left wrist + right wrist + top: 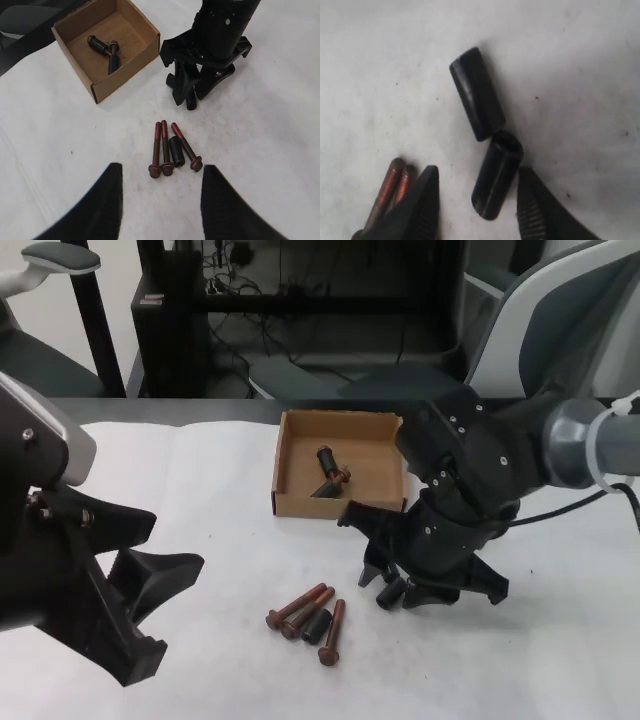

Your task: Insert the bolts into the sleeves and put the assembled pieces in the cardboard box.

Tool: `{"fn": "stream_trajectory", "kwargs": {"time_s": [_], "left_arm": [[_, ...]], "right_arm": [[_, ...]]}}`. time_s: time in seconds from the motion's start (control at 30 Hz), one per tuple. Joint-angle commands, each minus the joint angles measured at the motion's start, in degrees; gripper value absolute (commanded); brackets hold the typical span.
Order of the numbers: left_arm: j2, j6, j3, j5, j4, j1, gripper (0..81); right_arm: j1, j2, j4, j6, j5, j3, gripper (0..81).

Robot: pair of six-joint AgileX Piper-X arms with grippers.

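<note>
Sleeve within spread right pincer

White-covered bench: cardboard box, three loose bolts, one sleeve among them, two sleeves apart.

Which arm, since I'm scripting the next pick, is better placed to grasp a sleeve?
Right. The right gripper, open, straddles a sleeve; the left gripper, also open, hangs short of the loose bolts.

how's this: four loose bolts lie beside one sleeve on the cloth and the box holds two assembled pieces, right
Not four: the left wrist view shows three loose bolts beside one sleeve on the cloth. The box holds two assembled pieces.
</note>
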Motion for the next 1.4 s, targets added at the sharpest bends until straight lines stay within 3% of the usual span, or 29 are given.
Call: {"fn": "stream_trajectory", "kwargs": {"time_s": [0.0, 0.57, 0.73, 1.03, 1.1, 1.23, 1.37], "left_arm": [[-0.56, 0.43, -0.09, -0.43, -0.73, 0.08, 49.1], [-0.56, 0.43, -0.09, -0.43, -0.73, 0.08, 49.1], [-0.56, 0.43, -0.09, -0.43, -0.73, 0.08, 49.1], [-0.56, 0.51, -0.09, -0.43, -0.73, 0.08, 49.1], [-0.56, 0.51, -0.09, -0.43, -0.73, 0.08, 49.1], [-0.56, 0.51, -0.09, -0.43, -0.73, 0.08, 49.1], [-0.56, 0.47, -0.09, -0.56, -0.73, 0.08, 49.1]], "right_arm": [[0.15, 1.12, 0.12, 1.66, 0.02, -1.53, 49.8], [0.15, 2.63, 4.68, 2.89, 0.45, -1.75, 48.9], [0.15, 3.39, 4.45, 2.89, -0.87, -1.75, 27.9], [0.15, 3.44, 3.59, 1.94, -1.46, -1.75, 25.9], [0.15, 3.44, 3.59, 1.0, -2.18, -1.75, 20.6], [0.15, 3.44, 3.59, -0.54, -2.59, -1.79, 0.4], [0.15, 2.92, 3.59, -1.97, -2.59, -1.79, 0.4]]}}
